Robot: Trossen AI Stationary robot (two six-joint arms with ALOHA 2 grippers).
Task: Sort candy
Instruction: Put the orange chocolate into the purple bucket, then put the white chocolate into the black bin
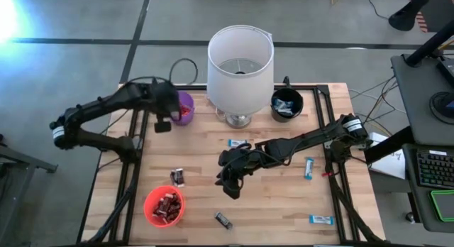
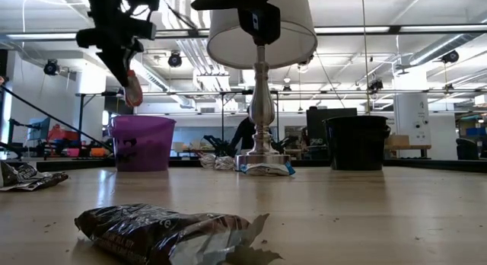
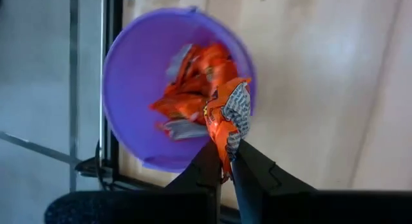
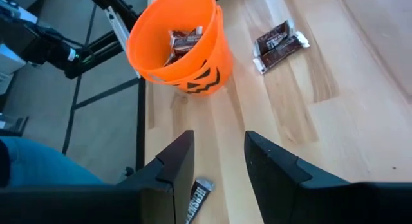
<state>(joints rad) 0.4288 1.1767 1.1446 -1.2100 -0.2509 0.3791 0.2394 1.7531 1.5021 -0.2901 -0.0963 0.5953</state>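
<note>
My left gripper (image 3: 226, 156) is shut on an orange-red wrapped candy (image 3: 228, 118), held above the near rim of the purple cup (image 3: 129, 69), which holds several like candies. The low view shows that candy (image 2: 133, 86) hanging above the purple cup (image 2: 143, 142). My right gripper (image 1: 230, 179) stands open over mid-table, nothing between its fingers (image 4: 177, 163). Just past them lies a dark candy (image 4: 198, 197), and another dark candy (image 4: 278, 44) lies beside the orange pumpkin cup (image 4: 187, 79). Light blue candies (image 1: 237, 143) (image 1: 309, 167) (image 1: 320, 219) lie loose on the table.
A white-shaded lamp (image 1: 240, 62) stands at the back centre, with a black cup (image 1: 286, 103) holding blue candies to its right. The orange cup (image 1: 149, 208) sits front left, with dark candies (image 1: 177, 177) (image 1: 223, 220) nearby. Black rails (image 1: 330, 133) run along the table's sides.
</note>
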